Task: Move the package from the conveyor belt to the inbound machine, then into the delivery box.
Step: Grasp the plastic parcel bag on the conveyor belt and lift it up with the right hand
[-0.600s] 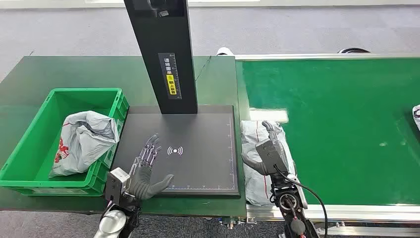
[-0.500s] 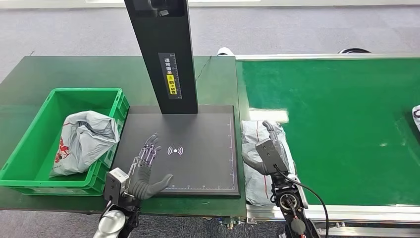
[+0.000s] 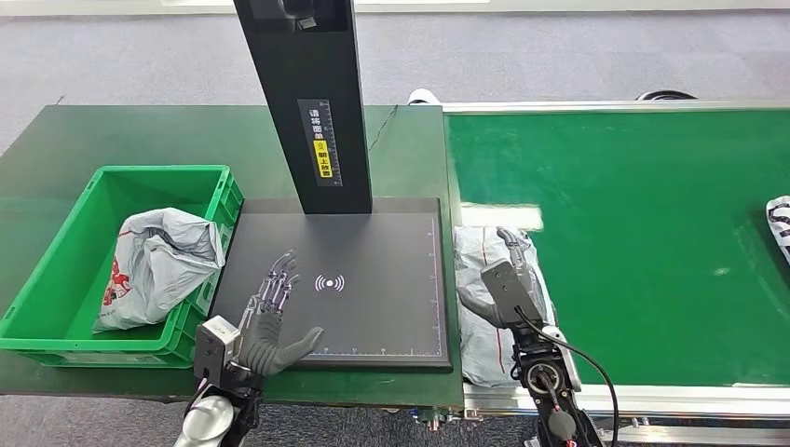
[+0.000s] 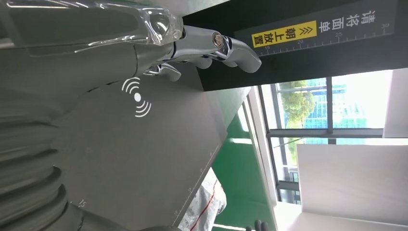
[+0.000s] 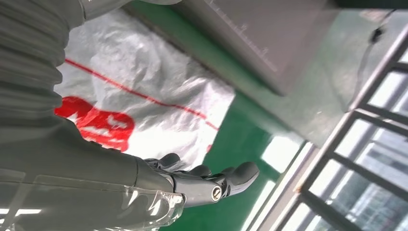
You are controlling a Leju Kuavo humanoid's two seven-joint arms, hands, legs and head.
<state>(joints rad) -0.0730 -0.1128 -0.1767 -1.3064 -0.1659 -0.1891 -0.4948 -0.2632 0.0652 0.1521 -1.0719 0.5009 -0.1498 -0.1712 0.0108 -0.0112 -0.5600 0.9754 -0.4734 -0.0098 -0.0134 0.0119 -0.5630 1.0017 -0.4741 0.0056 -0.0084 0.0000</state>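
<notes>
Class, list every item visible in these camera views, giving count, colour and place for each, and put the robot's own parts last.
Crumpled white plastic package: one, white with red print, on the conveyor's near left end, under the right hand.
Grey plastic bag: one, grey with red print, inside the crate.
Green plastic crate: one, green, left on the table.
Black scanner platform: one, black, centre, with a black post.
Green conveyor belt: one, right.
Dark green table: one.
Patterned parcel: one, right edge of the belt.
Left hand: open, over the platform.
Right hand: open, over the package.

Crinkled glossy plastic package (image 3: 489, 307); matt black scanner plate (image 3: 373, 279)
</notes>
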